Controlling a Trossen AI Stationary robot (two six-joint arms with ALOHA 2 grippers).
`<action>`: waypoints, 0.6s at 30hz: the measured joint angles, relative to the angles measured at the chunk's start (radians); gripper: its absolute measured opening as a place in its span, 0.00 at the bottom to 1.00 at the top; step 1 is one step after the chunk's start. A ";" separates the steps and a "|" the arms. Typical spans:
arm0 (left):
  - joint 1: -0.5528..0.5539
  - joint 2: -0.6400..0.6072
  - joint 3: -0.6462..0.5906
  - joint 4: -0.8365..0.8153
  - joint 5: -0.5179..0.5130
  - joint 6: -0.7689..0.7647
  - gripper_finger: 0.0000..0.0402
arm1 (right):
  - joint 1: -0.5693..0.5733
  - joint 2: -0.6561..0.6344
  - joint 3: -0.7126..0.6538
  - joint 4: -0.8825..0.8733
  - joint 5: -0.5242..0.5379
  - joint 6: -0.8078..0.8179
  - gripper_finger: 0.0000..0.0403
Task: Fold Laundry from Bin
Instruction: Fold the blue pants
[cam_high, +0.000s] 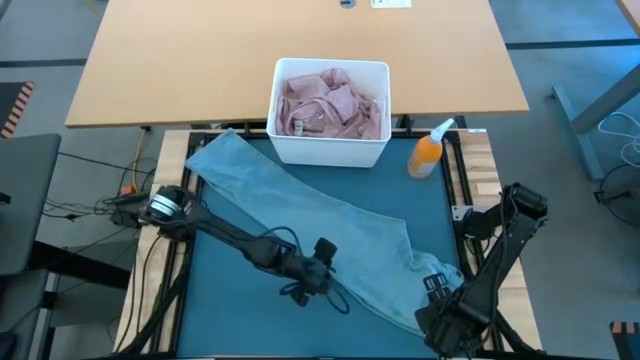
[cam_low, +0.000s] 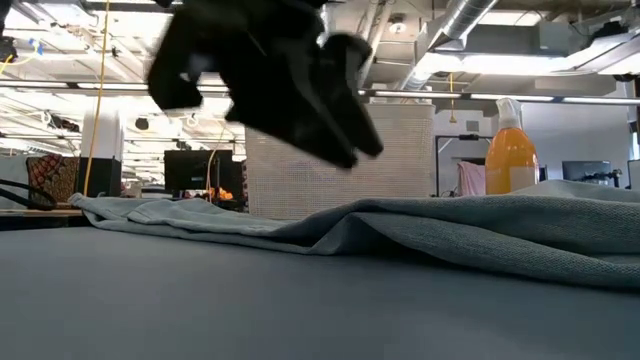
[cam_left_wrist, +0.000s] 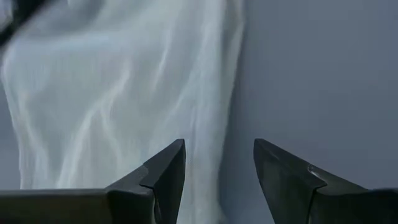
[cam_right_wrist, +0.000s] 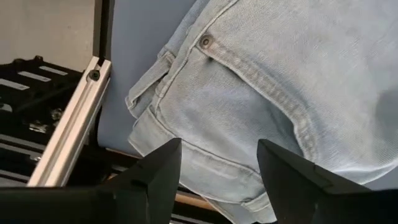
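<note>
- Your left claw (cam_high: 318, 272) hangs open over the jeans (cam_high: 300, 205), gripping nothing.
- Your right claw (cam_high: 440, 300), at 5 o'clock, gapes empty above the waistband (cam_right_wrist: 205, 158).
- Pink shirt (cam_high: 330, 100) sits in the bin (cam_high: 330, 152) at 12.

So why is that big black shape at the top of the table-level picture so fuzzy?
In the low view the left gripper hangs near the lens and blurs, while the jeans and orange bottle stay sharper. In the left wrist view the denim looks washed out, almost white.
</note>
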 joint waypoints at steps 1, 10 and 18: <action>0.001 0.013 0.015 -0.039 -0.015 -0.009 0.45 | 0.003 0.000 0.000 0.000 0.000 0.007 0.59; 0.003 0.121 0.028 -0.085 -0.143 -0.059 0.45 | 0.012 0.000 0.000 -0.001 0.000 0.013 0.59; 0.002 0.141 0.030 -0.101 -0.179 -0.123 0.38 | 0.009 0.000 0.000 -0.002 0.001 0.016 0.59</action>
